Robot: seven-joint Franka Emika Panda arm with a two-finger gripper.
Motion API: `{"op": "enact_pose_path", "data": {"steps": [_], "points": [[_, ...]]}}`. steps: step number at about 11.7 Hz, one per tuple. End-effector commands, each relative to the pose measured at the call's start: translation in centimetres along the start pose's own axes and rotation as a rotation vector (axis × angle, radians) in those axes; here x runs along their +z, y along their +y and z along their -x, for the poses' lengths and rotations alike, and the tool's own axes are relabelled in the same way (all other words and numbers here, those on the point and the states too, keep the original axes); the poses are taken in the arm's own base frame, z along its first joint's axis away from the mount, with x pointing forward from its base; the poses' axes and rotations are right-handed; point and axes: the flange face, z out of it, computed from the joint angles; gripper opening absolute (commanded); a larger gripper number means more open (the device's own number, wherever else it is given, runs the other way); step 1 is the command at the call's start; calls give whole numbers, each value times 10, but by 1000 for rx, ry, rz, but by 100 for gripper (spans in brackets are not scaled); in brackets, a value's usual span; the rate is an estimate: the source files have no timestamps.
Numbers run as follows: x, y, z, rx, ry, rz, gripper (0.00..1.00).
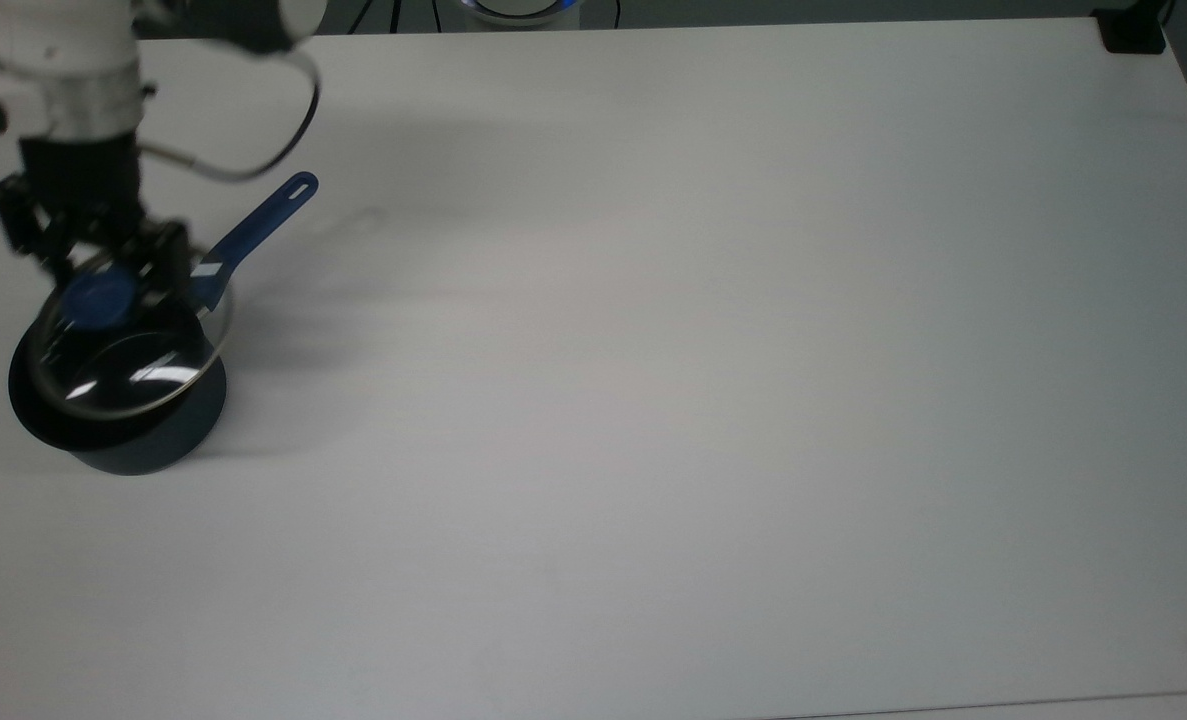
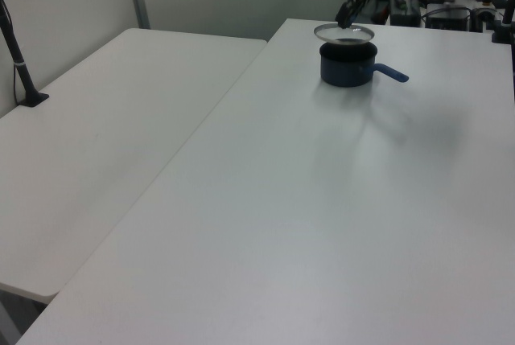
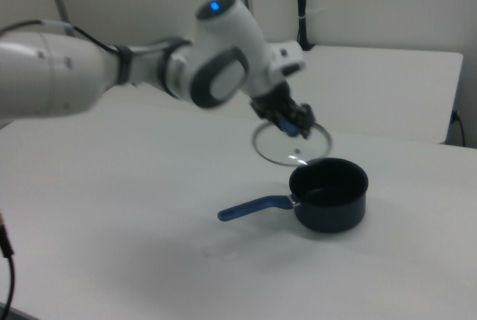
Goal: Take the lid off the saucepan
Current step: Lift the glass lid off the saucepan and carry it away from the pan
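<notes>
Lid lifted clear of the saucepan, held by its knob.

The lid [image 3: 291,144] hangs in the air above the saucepan [image 3: 329,194] — apart from its rim, tilted and offset toward the right view's left. The gripper [image 1: 93,275] has its fingers closed on the blue knob [image 1: 99,301]. The pan sits open on the white table [image 1: 653,350], its blue handle [image 1: 253,233] pointing toward the top view's upper right.

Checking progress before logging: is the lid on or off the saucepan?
Off: the gripper holds the lid above the open saucepan.
</notes>
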Motion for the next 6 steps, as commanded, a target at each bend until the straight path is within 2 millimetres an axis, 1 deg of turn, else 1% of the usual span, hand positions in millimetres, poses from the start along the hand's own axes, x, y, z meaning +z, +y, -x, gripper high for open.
{"op": "enact_pose_path", "data": {"steps": [1, 2, 3, 4, 6], "points": [[-91, -87, 39, -189, -201, -101, 46], [-106, -119, 59, -246, -254, -128, 46], [-110, -145, 79, -295, -300, -148, 46], [-106, -173, 98, -337, -334, -161, 46], [-83, -216, 129, -402, -400, -171, 46]]}}
